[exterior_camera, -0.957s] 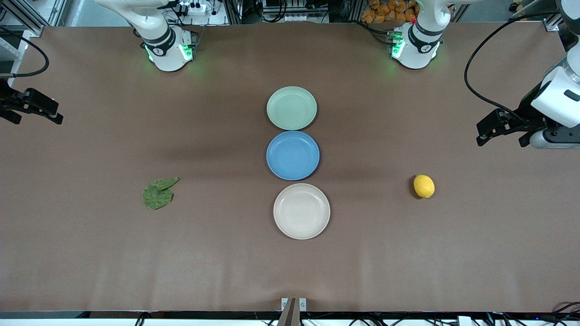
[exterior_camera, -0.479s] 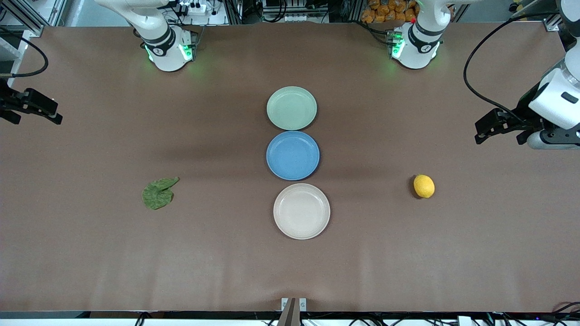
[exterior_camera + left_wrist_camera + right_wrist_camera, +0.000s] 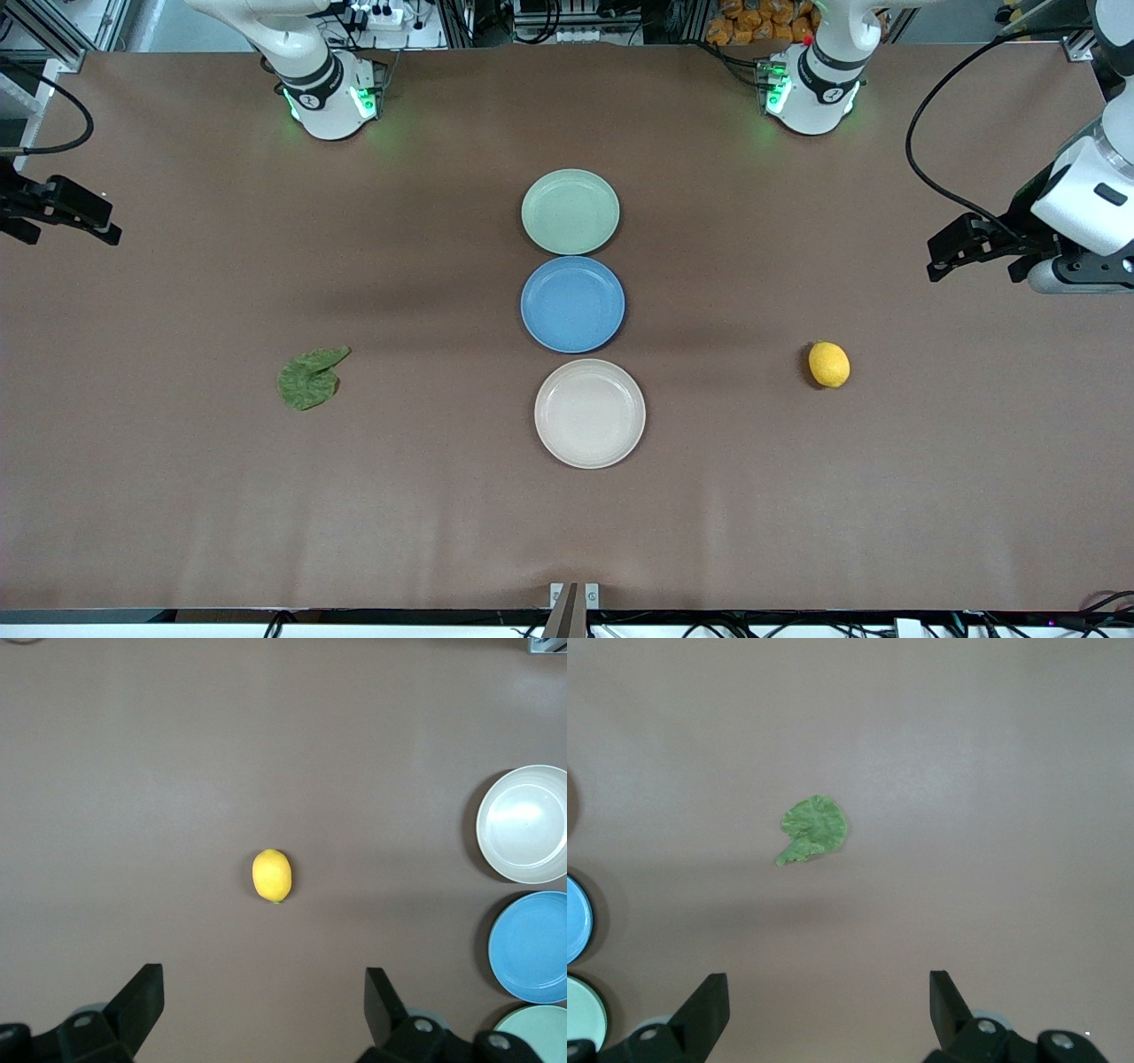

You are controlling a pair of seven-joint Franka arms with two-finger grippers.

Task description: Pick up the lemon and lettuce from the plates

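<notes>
Since the lemon point(image 3: 828, 364) and lettuce point(image 3: 308, 379) both lie on the bare table point(image 3: 177, 496), well apart from the plates point(image 3: 570, 211), the picking looks not yet started. All three plates, green, blue point(image 3: 572, 304) and beige point(image 3: 589, 413), are empty. Left gripper point(image 3: 261, 1014) hangs spread over its table end, right gripper point(image 3: 827, 1014) likewise spread over its end.

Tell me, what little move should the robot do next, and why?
Probably reach down to start picking: the lemon and lettuce still lie on the table, the pale green plate and beige plate are empty, and the left pincer and right pincer hang open and apart.
</notes>
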